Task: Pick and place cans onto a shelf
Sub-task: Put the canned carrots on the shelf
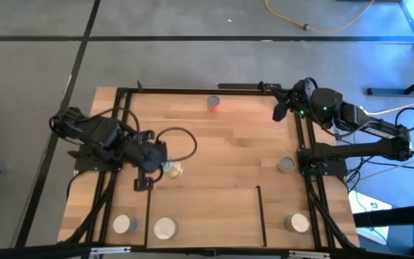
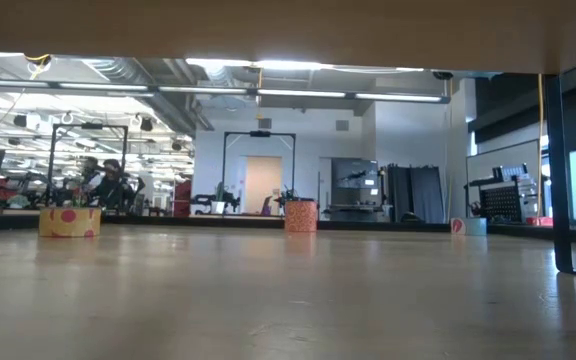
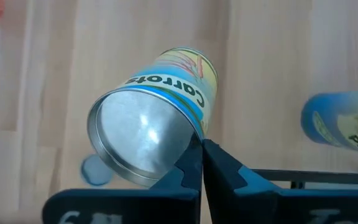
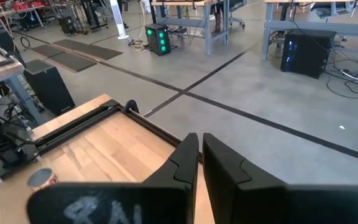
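Your left arm reaches in from the left side, wrist bent down, and its left gripper [image 1: 162, 167] hangs high with the fingers [image 3: 191, 163] pressed together. Your right arm waits at the far right corner, its right gripper [image 1: 282, 108] closed too.

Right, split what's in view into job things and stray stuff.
Job: carrots can at the left gripper; orange can; grey can; three more cans; shelf; right gripper, waiting at the table's corner.
Lying about: yellow cable on the floor; computer tower beyond the table.
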Available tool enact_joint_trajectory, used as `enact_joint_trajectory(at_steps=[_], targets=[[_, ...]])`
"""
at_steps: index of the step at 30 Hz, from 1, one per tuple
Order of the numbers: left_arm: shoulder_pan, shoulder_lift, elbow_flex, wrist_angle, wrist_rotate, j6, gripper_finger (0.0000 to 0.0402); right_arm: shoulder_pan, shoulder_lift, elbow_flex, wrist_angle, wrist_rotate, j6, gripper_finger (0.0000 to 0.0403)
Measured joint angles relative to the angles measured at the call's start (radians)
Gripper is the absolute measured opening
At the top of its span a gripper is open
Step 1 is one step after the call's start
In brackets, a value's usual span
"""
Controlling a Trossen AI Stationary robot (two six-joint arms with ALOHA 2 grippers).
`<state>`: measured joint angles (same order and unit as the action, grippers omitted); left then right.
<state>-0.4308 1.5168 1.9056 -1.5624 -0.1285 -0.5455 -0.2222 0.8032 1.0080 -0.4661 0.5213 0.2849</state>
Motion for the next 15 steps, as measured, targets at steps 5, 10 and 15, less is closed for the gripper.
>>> enact_joint_trajectory(at_steps=[5,10,15], targets=[[-0.063,0.020,0.000,0.039,0.015,0.004,0.0000,0.000,0.000,0.000,-0.035,0.000,0.002,0.0028],[-0.114,0.041,-0.001,0.051,0.025,0.003,0.0000,0.000,0.000,0.000,-0.045,0.000,0.006,0.0028],[-0.168,0.055,-0.001,0.072,0.033,-0.012,0.0000,0.000,0.000,0.000,-0.045,0.001,0.003,0.0028]])
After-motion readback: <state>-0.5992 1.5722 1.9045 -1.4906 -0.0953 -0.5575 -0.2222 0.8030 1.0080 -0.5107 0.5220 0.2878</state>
